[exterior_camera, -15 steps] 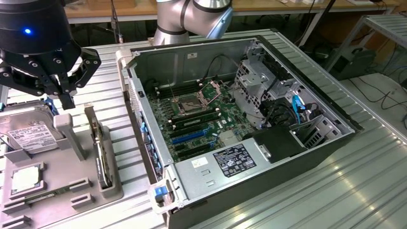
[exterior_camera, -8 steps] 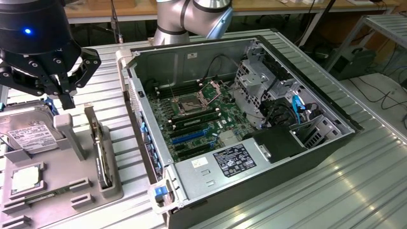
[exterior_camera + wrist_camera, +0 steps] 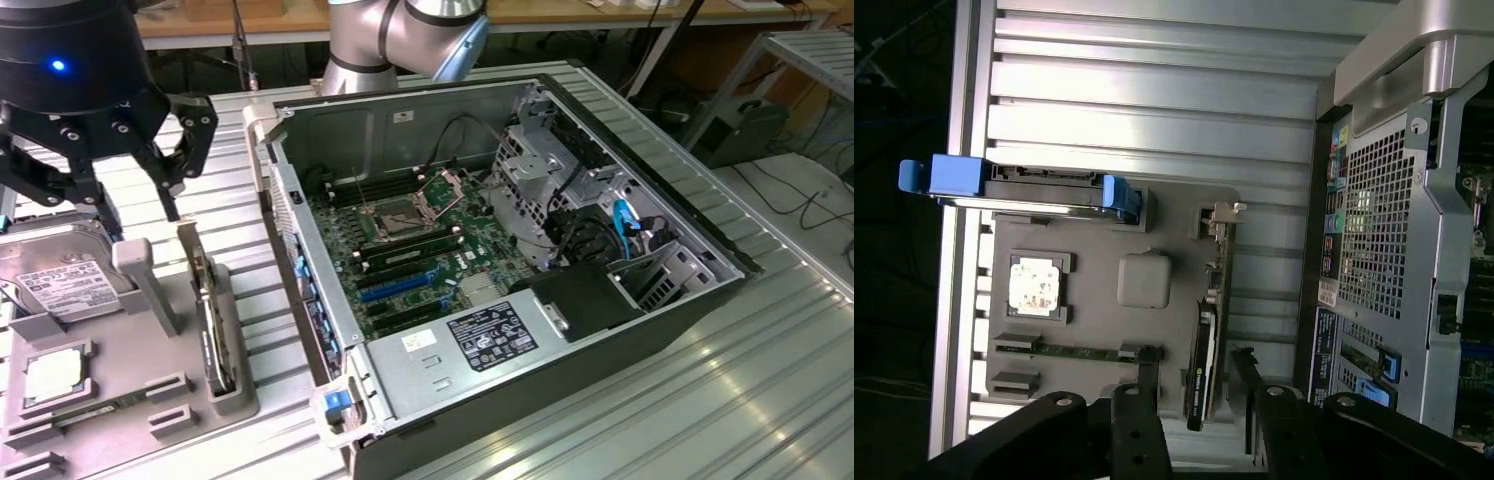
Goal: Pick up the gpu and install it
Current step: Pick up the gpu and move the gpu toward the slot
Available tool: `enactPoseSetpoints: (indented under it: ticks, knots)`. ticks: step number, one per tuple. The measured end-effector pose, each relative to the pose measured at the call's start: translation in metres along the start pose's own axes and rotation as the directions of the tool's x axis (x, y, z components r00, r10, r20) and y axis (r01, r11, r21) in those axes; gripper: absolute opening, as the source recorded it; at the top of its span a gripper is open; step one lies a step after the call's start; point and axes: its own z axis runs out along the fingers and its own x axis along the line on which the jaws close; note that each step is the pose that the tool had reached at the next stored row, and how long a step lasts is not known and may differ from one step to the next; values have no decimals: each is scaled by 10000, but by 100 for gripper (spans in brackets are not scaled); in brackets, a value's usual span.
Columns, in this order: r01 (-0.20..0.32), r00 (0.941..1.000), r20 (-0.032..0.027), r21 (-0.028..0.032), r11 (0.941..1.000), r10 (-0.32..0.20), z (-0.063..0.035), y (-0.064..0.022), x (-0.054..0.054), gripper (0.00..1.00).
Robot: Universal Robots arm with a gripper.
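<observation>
The gpu (image 3: 216, 335) stands on its edge in a slot of the grey holder tray (image 3: 134, 440), on the exterior view's left. In the wrist view the gpu (image 3: 1209, 330) is a thin dark card with a silver bracket (image 3: 1226, 213) at one end and its black cooler on one side. My gripper (image 3: 138, 212) hangs open above the tray, clear of the card. The wrist view shows two black fingers (image 3: 1142, 425), one to either side of the card's near end, with nothing held.
The tray (image 3: 1154, 225) also holds a silver hard drive (image 3: 54, 280) with blue clips (image 3: 954, 176), a square processor (image 3: 1037, 283) and a green memory stick (image 3: 1076, 352). The open computer case (image 3: 400, 120) lies beside it, with the motherboard (image 3: 414, 250) and blue slots (image 3: 398, 290) exposed.
</observation>
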Motion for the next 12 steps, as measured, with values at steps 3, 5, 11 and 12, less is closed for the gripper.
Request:
enactPoseSetpoints:
  ticks: [3,5,11,12]
  knots:
    - [0,10000,1,0,10000,0,0,0,0,60]
    - [0,10000,0,0,10000,0,0,0,0,60]
    - [-175,9998,8,-3,9998,175,12,0,-5,66]
    - [-260,9997,11,-4,9997,260,17,-1,-6,66]
